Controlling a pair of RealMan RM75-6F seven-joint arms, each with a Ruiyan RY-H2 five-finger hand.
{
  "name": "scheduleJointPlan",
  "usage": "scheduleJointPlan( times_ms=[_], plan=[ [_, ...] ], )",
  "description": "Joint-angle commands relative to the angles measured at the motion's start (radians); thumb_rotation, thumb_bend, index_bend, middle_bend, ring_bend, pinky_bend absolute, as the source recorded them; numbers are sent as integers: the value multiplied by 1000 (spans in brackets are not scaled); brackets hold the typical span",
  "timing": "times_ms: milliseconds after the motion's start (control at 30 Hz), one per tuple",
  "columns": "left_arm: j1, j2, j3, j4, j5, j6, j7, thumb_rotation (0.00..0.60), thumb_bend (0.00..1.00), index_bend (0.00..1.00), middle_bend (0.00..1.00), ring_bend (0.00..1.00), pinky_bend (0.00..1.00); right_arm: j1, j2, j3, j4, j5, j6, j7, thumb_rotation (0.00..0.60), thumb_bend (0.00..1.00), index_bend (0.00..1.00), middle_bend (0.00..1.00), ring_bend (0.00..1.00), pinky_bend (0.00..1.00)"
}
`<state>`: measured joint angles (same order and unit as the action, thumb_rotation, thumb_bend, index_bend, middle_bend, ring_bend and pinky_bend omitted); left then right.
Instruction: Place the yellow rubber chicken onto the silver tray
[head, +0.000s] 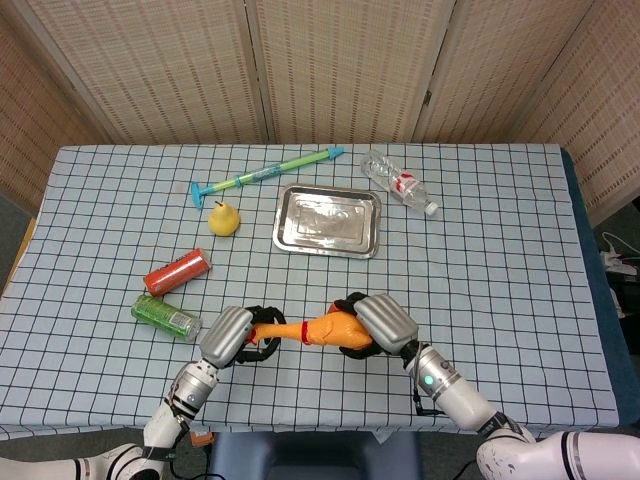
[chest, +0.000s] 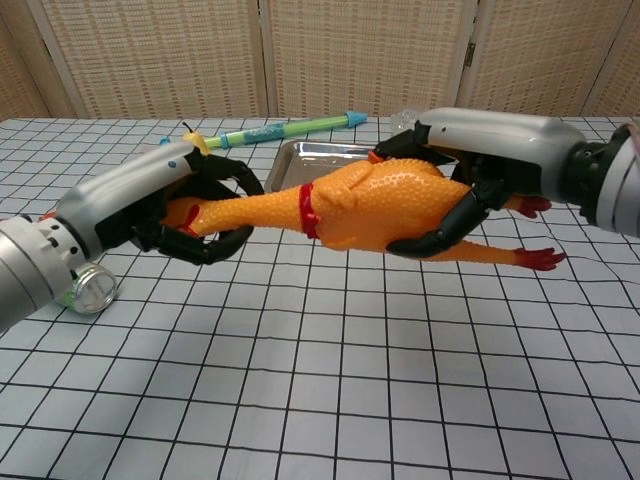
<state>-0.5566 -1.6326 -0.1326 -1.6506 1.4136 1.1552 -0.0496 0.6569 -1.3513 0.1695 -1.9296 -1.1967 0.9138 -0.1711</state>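
The yellow rubber chicken (chest: 380, 205) (head: 322, 327) hangs above the near part of the table, lying level. My left hand (chest: 175, 205) (head: 232, 335) grips its head and neck end. My right hand (chest: 470, 175) (head: 378, 322) wraps around its fat body from above, fingers curled under it. Its red feet (chest: 540, 258) stick out past the right hand. The silver tray (head: 328, 221) (chest: 300, 165) lies empty at the middle back of the table, well beyond both hands.
A yellow pear (head: 223, 218) and a green-blue water squirter (head: 265, 173) lie left of the tray. A plastic bottle (head: 398, 182) lies to its right. A red can (head: 177, 272) and a green can (head: 165, 315) lie near my left hand.
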Motion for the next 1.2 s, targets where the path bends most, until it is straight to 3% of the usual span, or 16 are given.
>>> scheduleJointPlan(
  times_ms=[33,133,200,233,267,300,367,467,567,767,1067,1133,1167,1200],
  plan=[
    [0,2,-1,-1,0,-1,-3,600,751,781,682,516,661,-3,10,-11,6,-18,8,8,600,298,998,798,917,1000],
    [-1,2,1,-3,3,-1,-1,600,752,781,682,516,661,-15,-8,-10,13,-47,49,20,600,302,1000,801,935,1000],
    [-2,2,1,-3,4,1,1,600,752,781,682,516,661,-20,-5,-20,9,-53,50,32,600,301,952,794,858,994],
    [-2,1,0,-4,4,2,2,600,752,781,682,516,661,-17,7,-26,2,-54,33,42,600,295,819,728,739,932],
    [-2,2,0,-6,5,3,4,600,751,781,682,516,661,-10,28,-32,-7,-45,2,57,600,275,577,585,562,803],
    [-2,2,0,-7,5,4,4,600,751,781,682,516,661,-2,47,-35,-14,-34,-23,63,600,240,262,350,337,599],
    [-1,3,-1,-6,5,6,3,600,754,781,682,516,661,11,78,-30,-31,-19,-59,89,600,184,16,82,89,342],
    [0,5,-2,-7,3,9,-1,600,756,781,682,516,661,5,89,-25,-33,-49,-45,120,600,115,0,0,0,113],
    [1,7,-4,-6,1,10,-4,600,756,781,681,518,662,-8,92,-28,-31,-94,-16,146,600,74,0,0,0,11],
    [0,10,-5,-14,-4,5,-11,600,755,781,682,520,663,-7,107,-33,-29,-114,-23,191,600,62,0,0,0,0],
    [-7,6,12,-42,34,7,-2,600,757,782,683,527,669,11,74,-30,-3,-66,-26,157,600,62,0,0,0,12],
    [-8,5,14,-44,36,6,0,600,757,782,682,527,669,9,64,-25,-6,-52,-12,146,600,62,55,38,55,195],
    [-8,5,15,-44,36,6,0,600,758,782,683,527,669,9,61,-23,-9,-44,-8,147,600,67,188,153,198,418],
    [-9,5,15,-44,36,6,-1,600,758,782,683,527,669,9,59,-21,-13,-36,-9,151,600,86,381,317,399,665]
  ],
)
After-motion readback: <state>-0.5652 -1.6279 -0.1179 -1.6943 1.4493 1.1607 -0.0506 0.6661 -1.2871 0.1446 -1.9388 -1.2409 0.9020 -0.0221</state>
